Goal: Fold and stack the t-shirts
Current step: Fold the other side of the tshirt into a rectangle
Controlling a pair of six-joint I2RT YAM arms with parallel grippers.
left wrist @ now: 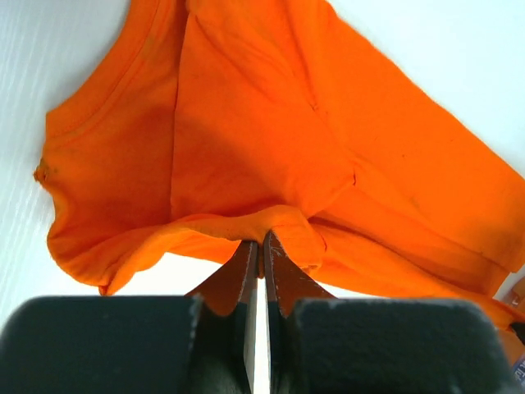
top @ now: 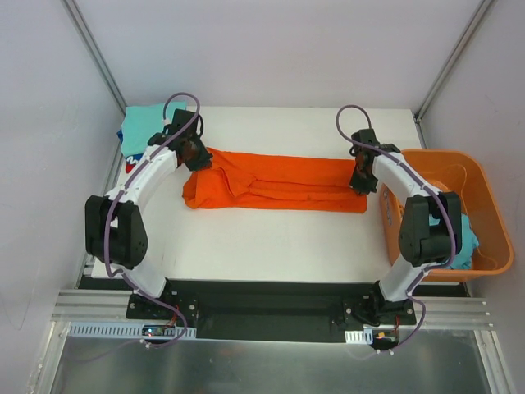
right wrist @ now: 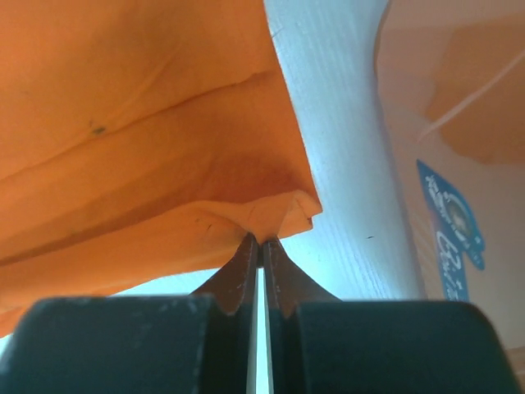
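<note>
A bright orange t-shirt [top: 275, 182] lies stretched left to right across the middle of the white table, folded lengthwise. My left gripper [top: 194, 154] is shut on its left end, near the collar and sleeve; the left wrist view shows the jaws pinching a fold of the orange cloth [left wrist: 246, 148]. My right gripper [top: 361, 182] is shut on the right end; the right wrist view shows the jaws pinching the hem corner [right wrist: 283, 215] lifted off the table. A teal t-shirt [top: 143, 125] lies at the far left corner with a blue-and-white patterned one [top: 131, 162] under it.
A rigid orange plastic basket [top: 484, 215] stands at the right table edge, with teal cloth [top: 466, 242] inside; its wall shows in the right wrist view [right wrist: 459, 123]. Metal frame posts rise at the back corners.
</note>
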